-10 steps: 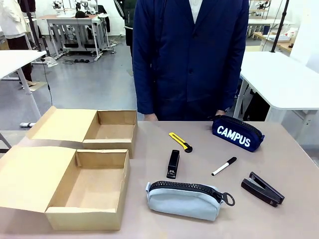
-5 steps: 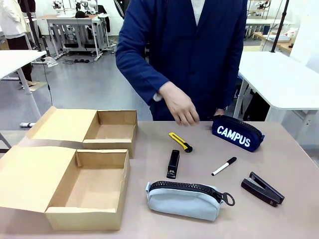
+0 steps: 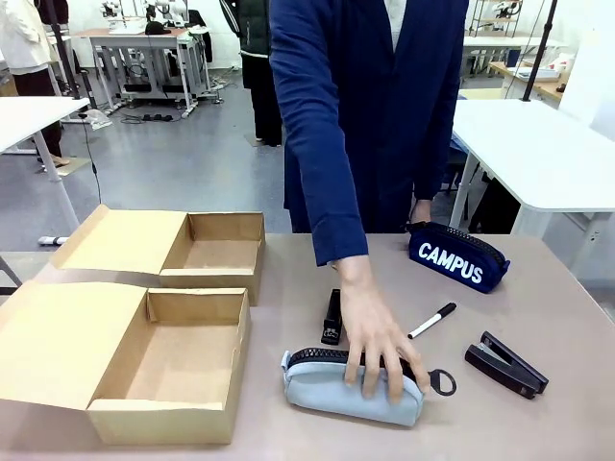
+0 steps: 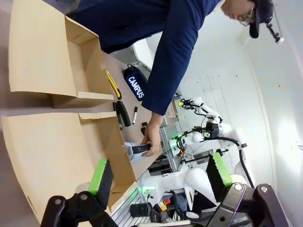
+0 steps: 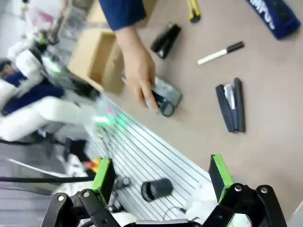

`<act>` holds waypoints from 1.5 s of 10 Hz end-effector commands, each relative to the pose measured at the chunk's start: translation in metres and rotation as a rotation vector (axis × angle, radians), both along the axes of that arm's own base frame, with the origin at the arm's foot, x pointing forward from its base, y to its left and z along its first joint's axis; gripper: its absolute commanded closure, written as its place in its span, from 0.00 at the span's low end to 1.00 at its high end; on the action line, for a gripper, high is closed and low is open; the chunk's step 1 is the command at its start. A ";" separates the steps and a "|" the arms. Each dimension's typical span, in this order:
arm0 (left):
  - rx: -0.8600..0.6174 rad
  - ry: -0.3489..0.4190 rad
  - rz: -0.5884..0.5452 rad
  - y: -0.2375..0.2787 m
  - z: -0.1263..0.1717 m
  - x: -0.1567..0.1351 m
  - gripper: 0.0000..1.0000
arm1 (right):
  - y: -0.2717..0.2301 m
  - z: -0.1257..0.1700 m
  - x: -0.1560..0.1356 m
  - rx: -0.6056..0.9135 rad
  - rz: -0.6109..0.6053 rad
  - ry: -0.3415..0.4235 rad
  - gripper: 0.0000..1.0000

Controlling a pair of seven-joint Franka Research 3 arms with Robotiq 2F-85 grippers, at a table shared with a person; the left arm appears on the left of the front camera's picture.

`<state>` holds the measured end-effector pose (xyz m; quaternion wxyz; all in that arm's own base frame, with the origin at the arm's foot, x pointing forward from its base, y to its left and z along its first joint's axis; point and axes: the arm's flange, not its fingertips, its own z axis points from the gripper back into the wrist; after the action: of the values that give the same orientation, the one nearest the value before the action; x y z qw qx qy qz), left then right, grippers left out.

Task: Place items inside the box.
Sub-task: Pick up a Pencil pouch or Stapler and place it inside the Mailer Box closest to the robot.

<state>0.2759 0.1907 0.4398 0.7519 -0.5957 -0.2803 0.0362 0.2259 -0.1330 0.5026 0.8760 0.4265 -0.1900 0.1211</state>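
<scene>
A person's hand (image 3: 377, 353) rests on top of the grey zip pouch (image 3: 322, 389) at the table's front. One black stapler (image 3: 332, 315) lies behind it, a marker (image 3: 432, 321) and a second stapler (image 3: 506, 365) to the right. The navy CAMPUS case (image 3: 458, 257) sits at the back right. The person's arm hides the yellow knife in the front view; it lies beside the case as the yellow knife (image 4: 113, 85). Two open cardboard boxes stand at the left, the near box (image 3: 168, 423) and the far box (image 3: 226, 228). My left gripper (image 4: 158, 175) and my right gripper (image 5: 161, 175) are open, high above the table.
Both boxes have their lids folded out to the left. The person stands at the far edge and leans over the middle of the table. White tables stand behind on both sides.
The person's hand has come down from above the yellow knife onto the grey pouch, with the body leaning forward. Nothing on the table has shifted.
</scene>
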 end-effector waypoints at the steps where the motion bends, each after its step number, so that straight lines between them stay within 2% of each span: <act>1: -0.011 -0.033 0.001 0.000 0.001 0.001 0.00 | -0.091 -0.040 -0.037 0.305 -0.023 -0.089 0.00; 2: -0.011 -0.033 0.001 0.000 0.001 0.001 0.00 | -0.109 -0.060 -0.049 0.396 -0.049 -0.105 0.00; 5: -0.011 -0.033 0.001 0.000 0.001 0.001 0.00 | -0.118 -0.092 -0.054 0.454 -0.089 -0.070 0.00; 11: -0.011 -0.033 0.001 0.000 0.001 0.001 0.00 | -0.106 -0.088 -0.038 0.396 -0.132 -0.014 0.00; 13: -0.011 -0.033 0.001 0.000 0.001 0.001 0.00 | -0.092 -0.081 -0.028 0.332 -0.167 0.016 0.00; 14: -0.011 -0.033 0.001 0.000 0.001 0.001 0.00 | -0.078 -0.076 -0.019 0.233 -0.193 0.060 0.00; 15: -0.011 -0.033 0.001 0.000 0.001 0.001 0.00 | -0.055 -0.072 -0.012 0.049 -0.135 0.106 0.00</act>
<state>0.2758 0.1911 0.4392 0.7508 -0.5969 -0.2803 0.0369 0.2126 -0.2218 0.4233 0.8405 0.4971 -0.2136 0.0293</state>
